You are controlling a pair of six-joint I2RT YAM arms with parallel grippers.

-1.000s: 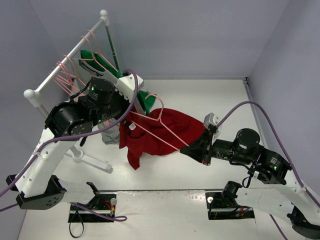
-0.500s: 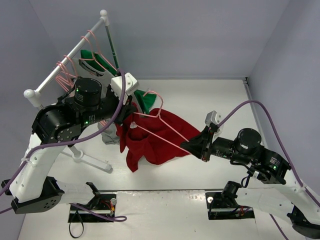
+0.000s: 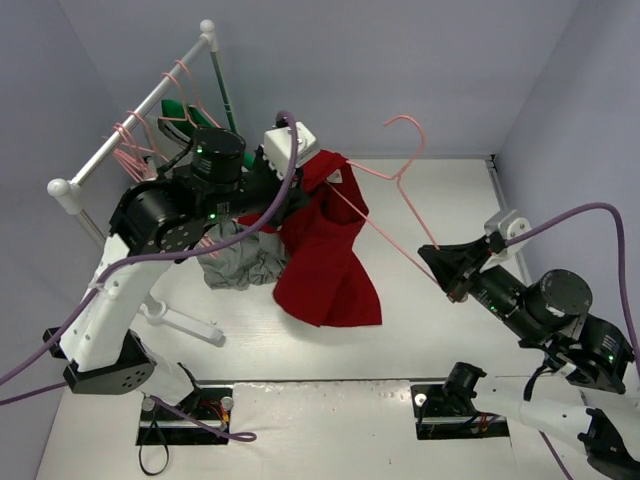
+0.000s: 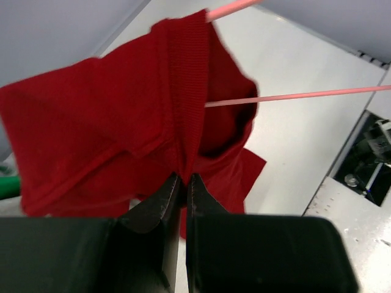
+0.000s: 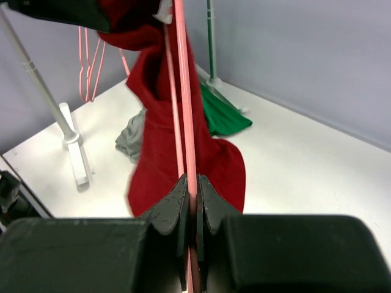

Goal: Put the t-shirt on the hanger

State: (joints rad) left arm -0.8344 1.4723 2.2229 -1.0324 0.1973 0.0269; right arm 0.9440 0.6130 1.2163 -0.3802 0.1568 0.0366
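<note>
The dark red t-shirt (image 3: 325, 255) hangs from its collar area above the table, its hem trailing down to the surface. My left gripper (image 3: 303, 192) is shut on a fold of the cloth by the collar (image 4: 183, 177). The pink wire hanger (image 3: 384, 231) runs from inside the shirt's neck across to my right gripper (image 3: 441, 262), with its hook pointing up. In the right wrist view the right gripper (image 5: 192, 179) is shut on the hanger's wire (image 5: 183, 91), and the t-shirt (image 5: 165, 152) drapes over the hanger's far end. The left wrist view shows two hanger wires (image 4: 293, 96) coming out of the shirt (image 4: 110, 122).
A white clothes rack (image 3: 130, 105) stands at the back left with several pink hangers (image 3: 128, 152) and a green garment (image 3: 190, 115) on it. A grey t-shirt (image 3: 240, 265) lies crumpled under the left arm. Green cloth (image 5: 223, 116) lies by the rack's green post.
Both arms rose. The left gripper lifted the shirt's collar up and away; the right gripper pulled the hanger rightward, tilting its hook upward. The shirt now hangs long instead of lying bunched.
</note>
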